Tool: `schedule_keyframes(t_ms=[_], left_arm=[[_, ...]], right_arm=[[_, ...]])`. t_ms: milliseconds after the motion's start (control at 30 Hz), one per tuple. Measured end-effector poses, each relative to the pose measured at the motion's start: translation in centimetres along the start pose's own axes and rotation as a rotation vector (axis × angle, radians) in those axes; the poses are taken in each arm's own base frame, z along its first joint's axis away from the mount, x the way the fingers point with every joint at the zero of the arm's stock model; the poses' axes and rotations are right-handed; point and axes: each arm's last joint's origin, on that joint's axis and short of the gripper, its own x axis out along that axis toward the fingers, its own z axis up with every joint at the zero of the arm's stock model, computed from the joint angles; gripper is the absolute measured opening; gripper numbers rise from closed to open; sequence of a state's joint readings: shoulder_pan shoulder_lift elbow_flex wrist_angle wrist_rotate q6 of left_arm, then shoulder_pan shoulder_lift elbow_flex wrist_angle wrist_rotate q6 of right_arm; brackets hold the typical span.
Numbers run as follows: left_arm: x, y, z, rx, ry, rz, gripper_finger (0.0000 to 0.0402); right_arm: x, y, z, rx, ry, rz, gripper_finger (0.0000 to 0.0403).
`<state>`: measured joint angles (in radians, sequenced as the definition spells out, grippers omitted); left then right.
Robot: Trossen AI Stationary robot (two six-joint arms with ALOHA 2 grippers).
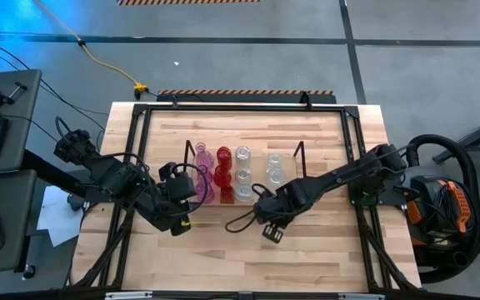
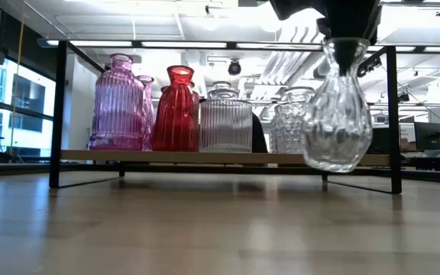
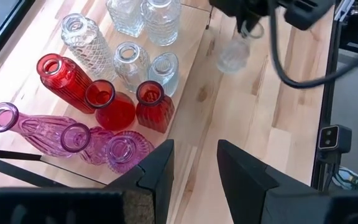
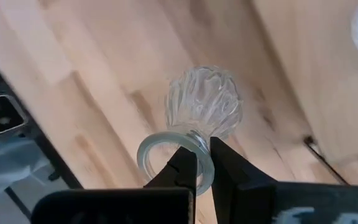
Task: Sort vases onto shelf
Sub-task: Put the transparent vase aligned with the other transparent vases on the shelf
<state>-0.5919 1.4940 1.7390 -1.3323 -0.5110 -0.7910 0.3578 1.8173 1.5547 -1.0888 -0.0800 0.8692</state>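
A: From above, right end effector [image 1: 267,210] is just near of the shelf [image 1: 286,187], left end effector [image 1: 176,218] waits by its left end.

B: Low cam: clear vase [image 2: 337,114] hangs off the surface, pinched at the rim only. Prob could swing or slip.

A: Left wrist: left fingers [image 3: 160,168] apart, empty. Pink vases [image 3: 98,142] & red vases [image 3: 114,106] packed tight.

B: Right wrist: fingers [image 4: 182,167] clamped on rim. Neighbours crowd the gap, could knock one.
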Motion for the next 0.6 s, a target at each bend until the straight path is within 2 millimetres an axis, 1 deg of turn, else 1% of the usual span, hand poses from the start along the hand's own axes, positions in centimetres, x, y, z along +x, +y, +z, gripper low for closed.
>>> schedule_keyframes(t_ms=[100, 300, 400, 600], left_arm=[[0.0, 0.0, 0.0, 0.0, 0.0, 0.0, 0.0115], [0.0, 0.0, 0.0, -0.009, -0.001, 0.0, 0.0115], [0.0, 0.0, 0.0, -0.01, -0.001, -0.001, 0.0115], [0.0, 0.0, 0.0, -0.01, -0.001, -0.001, 0.0115]], right_arm=[[-0.3, -0.7, 0.3, 0.042, 0.001, -0.016, 0.0002], [-0.6, -1.9, 1.7, 0.148, -0.01, -0.01, 0.0002], [-0.7, -2.8, 2.2, 0.224, 0.03, -0.01, 0.0002], [-0.9, -3.8, 3.0, 0.265, 0.052, -0.003, 0.0002]])
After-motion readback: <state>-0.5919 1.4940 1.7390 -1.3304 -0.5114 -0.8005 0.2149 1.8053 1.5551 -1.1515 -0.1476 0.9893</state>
